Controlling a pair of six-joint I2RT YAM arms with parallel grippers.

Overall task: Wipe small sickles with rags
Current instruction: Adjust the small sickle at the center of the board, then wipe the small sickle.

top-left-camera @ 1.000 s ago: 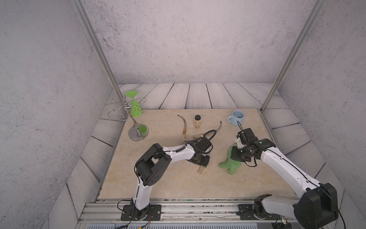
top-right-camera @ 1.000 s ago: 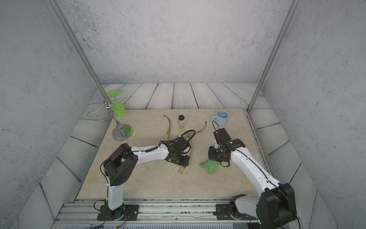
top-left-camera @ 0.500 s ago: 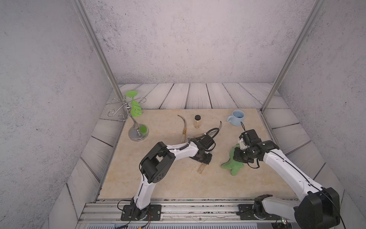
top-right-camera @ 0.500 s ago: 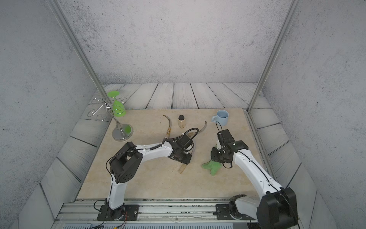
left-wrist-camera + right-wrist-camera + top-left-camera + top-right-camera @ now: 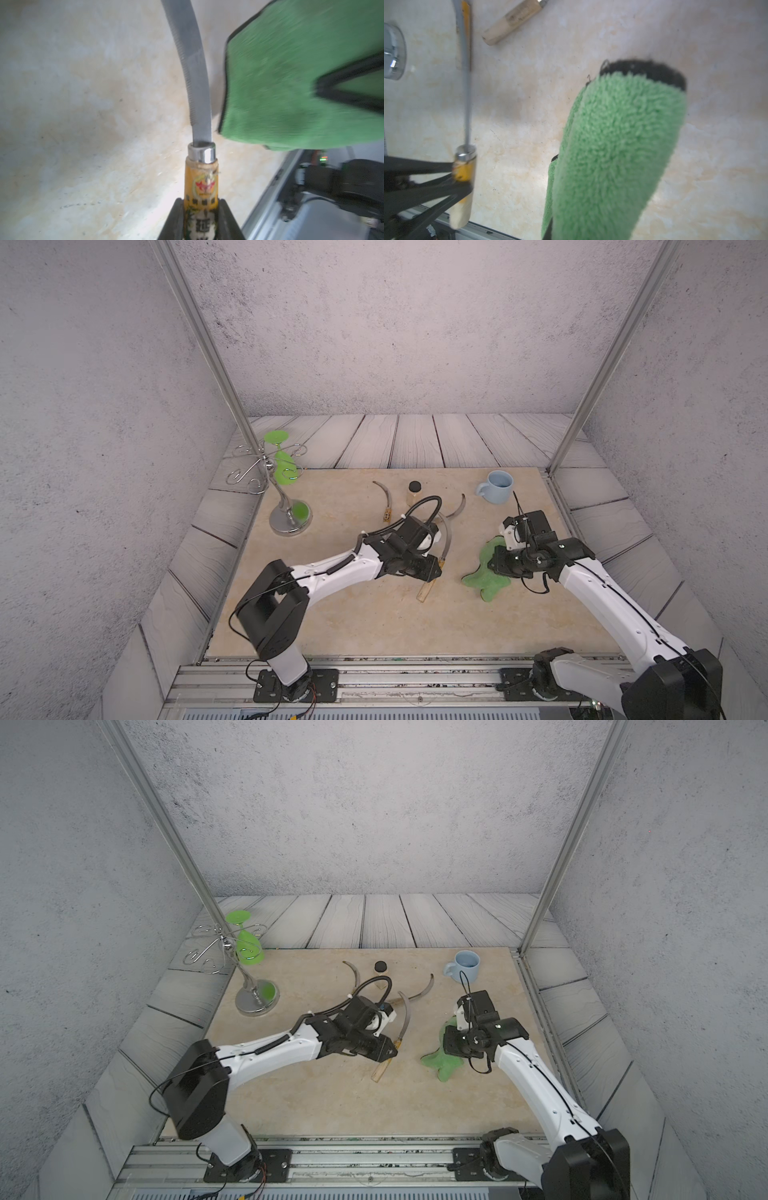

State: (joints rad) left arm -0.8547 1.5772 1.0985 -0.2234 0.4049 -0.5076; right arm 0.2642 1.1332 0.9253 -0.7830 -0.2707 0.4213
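Jaws of the left gripper (image 5: 430, 570) are pinched on the labelled handle of a small sickle (image 5: 448, 536). In both top views it is held tilted, well in front of the blue mug (image 5: 496, 488) and to its left, blade end nearer the mug. The right gripper (image 5: 498, 563) is closed into the green rag (image 5: 484, 583), straight in front of the mug, and the rag droops from it above the table (image 5: 332, 622). A second sickle (image 5: 384, 495) and a third sickle (image 5: 460, 508) lie flat left of the mug, the third one nearer it.

From the left wrist, two black fingers (image 5: 176, 220) flank the yellow-and-black label. The grey blade (image 5: 195, 83) curves away with the rag (image 5: 291, 83) just beside it; contact cannot be judged.

From the right wrist, the fluffy rag (image 5: 612, 155) fills the middle and hides the fingers holding it. Beside it, the left gripper's fingers (image 5: 425, 180) pinch the held handle (image 5: 464, 166).
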